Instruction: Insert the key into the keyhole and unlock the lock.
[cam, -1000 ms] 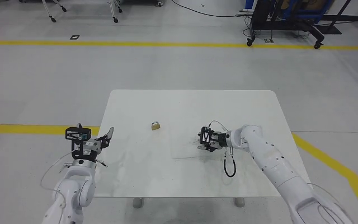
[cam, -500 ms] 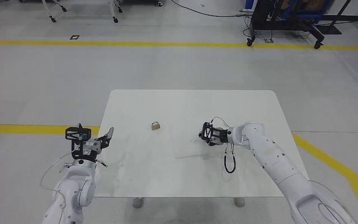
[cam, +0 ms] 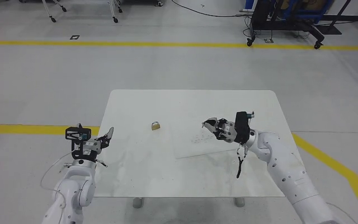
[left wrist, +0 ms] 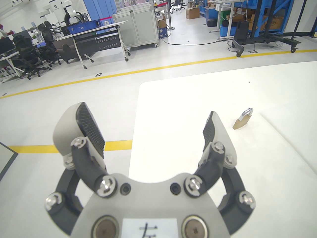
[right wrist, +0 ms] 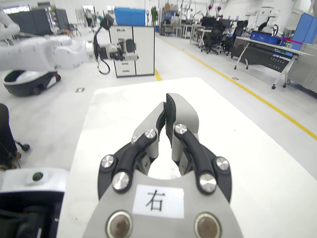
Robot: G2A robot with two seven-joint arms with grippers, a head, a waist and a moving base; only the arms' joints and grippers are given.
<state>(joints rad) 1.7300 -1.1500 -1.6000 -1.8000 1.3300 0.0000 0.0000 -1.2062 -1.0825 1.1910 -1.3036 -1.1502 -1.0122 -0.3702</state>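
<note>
Right gripper (cam: 207, 123) rises off the bench (cam: 168, 106), right of the lock (cam: 156, 126), fingers clenched; left gripper (cam: 109, 133) stays put, fingers released.

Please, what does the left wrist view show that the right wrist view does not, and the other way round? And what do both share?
Left wrist view: the padlock, brass body and silver shackle, lying on the white table; up close, the left gripper, open, at the table's edge.

Right wrist view: the right gripper up close, fingers pressed together; whether they hold anything I cannot tell. The left gripper appears here farther off, beyond the table.

Both: the white table and the yellow floor lines.
</note>
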